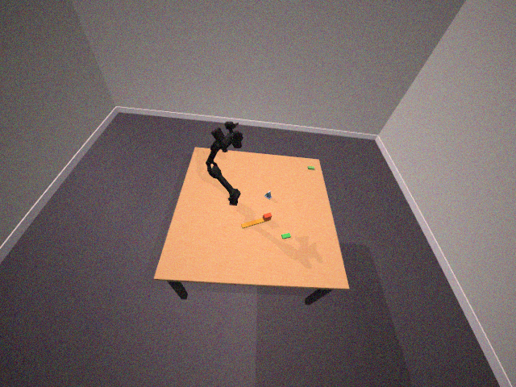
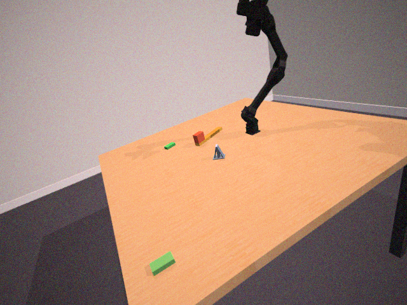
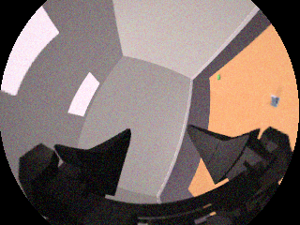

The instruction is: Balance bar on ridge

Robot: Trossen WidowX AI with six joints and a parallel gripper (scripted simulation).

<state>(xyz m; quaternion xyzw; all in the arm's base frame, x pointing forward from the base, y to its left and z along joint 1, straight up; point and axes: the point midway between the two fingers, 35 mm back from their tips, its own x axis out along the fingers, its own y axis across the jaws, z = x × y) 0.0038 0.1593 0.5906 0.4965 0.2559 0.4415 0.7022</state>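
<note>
An orange bar [image 1: 253, 223] [image 2: 215, 131] lies on the table, with a red block [image 1: 267, 216] [image 2: 198, 137] on one end. The small blue-grey ridge [image 1: 268, 194] [image 2: 218, 153] [image 3: 275, 100] stands apart from the bar, with nothing on it. My gripper [image 3: 159, 130] is open, with its two dark fingers spread wide and nothing between them. It is raised high above the table, well away from the bar and the ridge. The fingers are too dark and small to make out in the top view, and the top of the arm is cut off in the exterior view.
One green block [image 1: 285, 235] [image 2: 169, 145] lies near the bar's red end. Another green block [image 1: 310, 168] [image 2: 162, 263] lies near a corner of the table [image 1: 250, 258] [image 2: 262, 190]. The arm's base stands on the table beyond the bar's plain end.
</note>
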